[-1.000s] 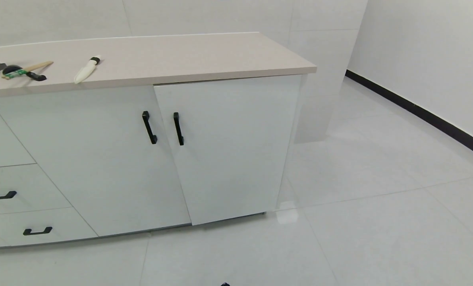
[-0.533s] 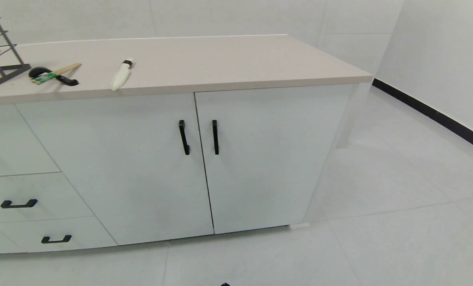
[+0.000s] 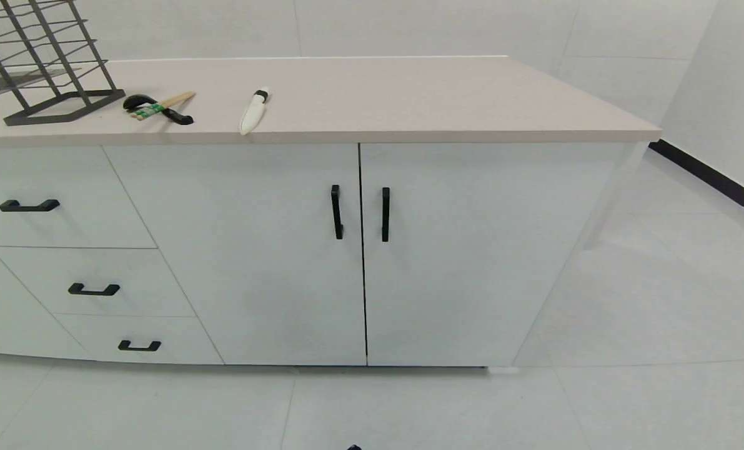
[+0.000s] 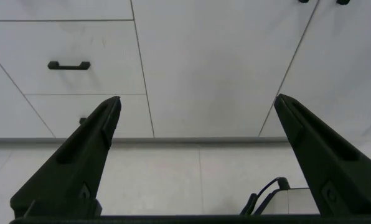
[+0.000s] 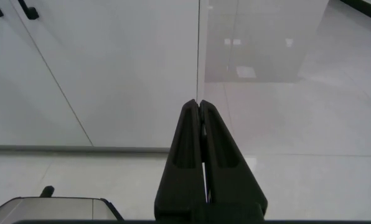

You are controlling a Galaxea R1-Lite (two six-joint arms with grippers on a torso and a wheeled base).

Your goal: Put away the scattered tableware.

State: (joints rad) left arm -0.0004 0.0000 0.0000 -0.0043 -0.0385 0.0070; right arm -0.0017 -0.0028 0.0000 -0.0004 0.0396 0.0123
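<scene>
Knife lies flat on the counter at 11 o'clock in the head view, tip toward the front edge. Close at its 9 o'clock is a black spoon, crossed by and touching the chopsticks. The wire rack stands at their 10 o'clock and is likely the put-away spot. All the tableware is loose near the edge, so it should be easy to reach from the front. Left gripper is spread wide and empty. Right gripper is pinched together, holding nothing. Both hang low, facing the drawers and doors, likely a travel pose. Nothing grasped yet.
</scene>
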